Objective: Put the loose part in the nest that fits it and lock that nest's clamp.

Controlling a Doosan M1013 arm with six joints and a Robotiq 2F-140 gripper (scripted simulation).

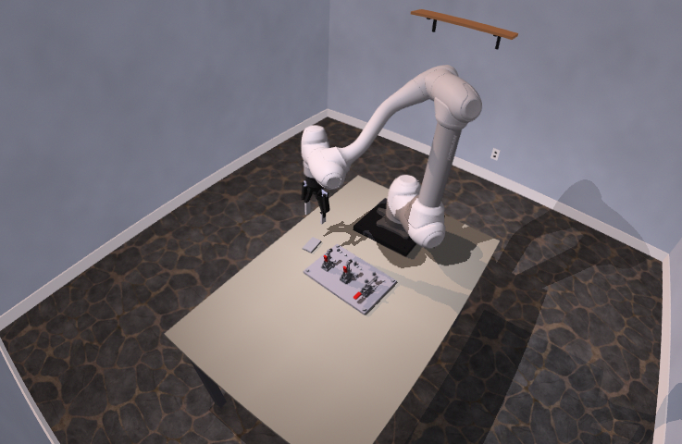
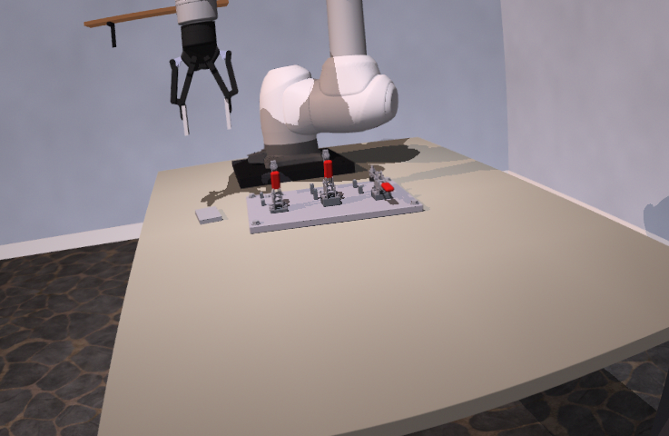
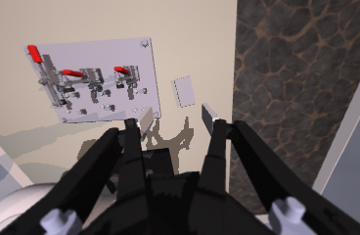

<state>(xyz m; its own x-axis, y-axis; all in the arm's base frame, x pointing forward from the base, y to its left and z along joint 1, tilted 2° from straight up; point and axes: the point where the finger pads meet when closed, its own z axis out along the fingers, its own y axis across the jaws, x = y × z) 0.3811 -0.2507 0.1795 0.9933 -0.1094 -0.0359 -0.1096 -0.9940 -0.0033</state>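
A small flat grey part [image 2: 209,215] lies on the table just left of the grey fixture plate [image 2: 334,205]; it also shows in the wrist view [image 3: 184,91] and in the top view [image 1: 311,244]. The plate [image 1: 352,279] [image 3: 97,78] carries three toggle clamps with red handles. Two handles stand upright [image 2: 275,178] [image 2: 328,168]; the right one [image 2: 387,187] lies down. My gripper [image 2: 206,121] [image 1: 315,212] [image 3: 177,112] is open and empty, high above the table's far left corner, above and behind the part.
The arm's black base mount [image 2: 293,166] stands right behind the fixture. The table's left edge [image 2: 139,257] runs close to the loose part. A wooden shelf [image 1: 464,22] hangs high on the wall.
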